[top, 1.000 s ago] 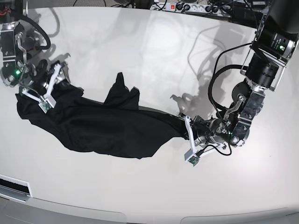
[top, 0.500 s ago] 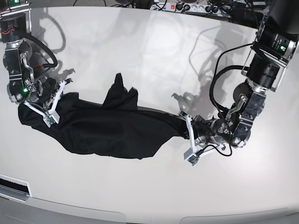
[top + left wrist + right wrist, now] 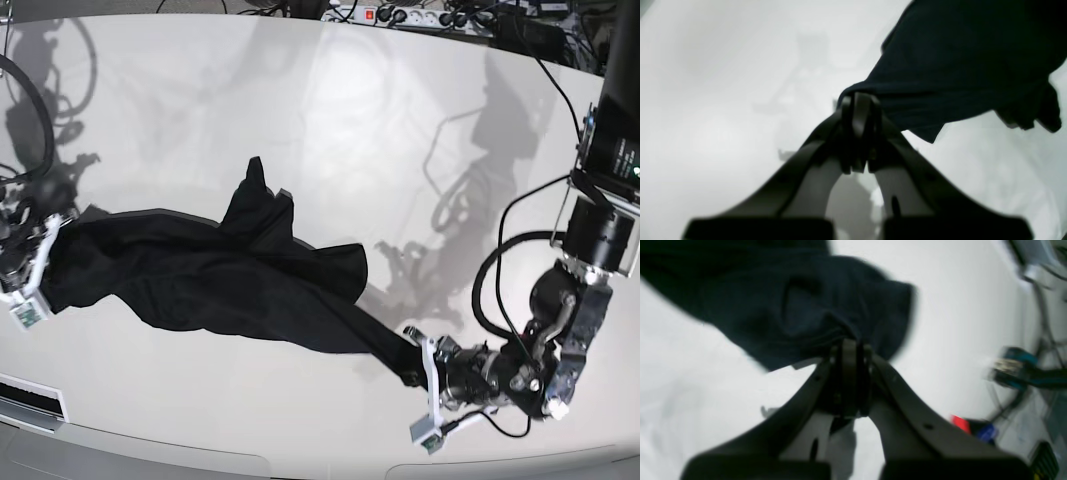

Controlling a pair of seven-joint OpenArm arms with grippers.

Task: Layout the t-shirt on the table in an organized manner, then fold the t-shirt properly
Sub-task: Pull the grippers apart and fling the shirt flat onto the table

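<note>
- T-shirt: light, limp, creases easily; best taken at hems or corners.
- Left hand at 5 o'clock and right hand at 9 o'clock each pinch an end, stretched across the worktop.

A white power strip with a red switch lies along the far edge in the base view, with dark plugs and a tangle of black cables trailing off to its right. In the right wrist view, blurred clutter sits beyond the edge of the surface: a teal and dark object with cables running from it, a small red item just beside a blue one, and a dark ribbed block in the lower right corner. What these blurred items are cannot be told.
</note>
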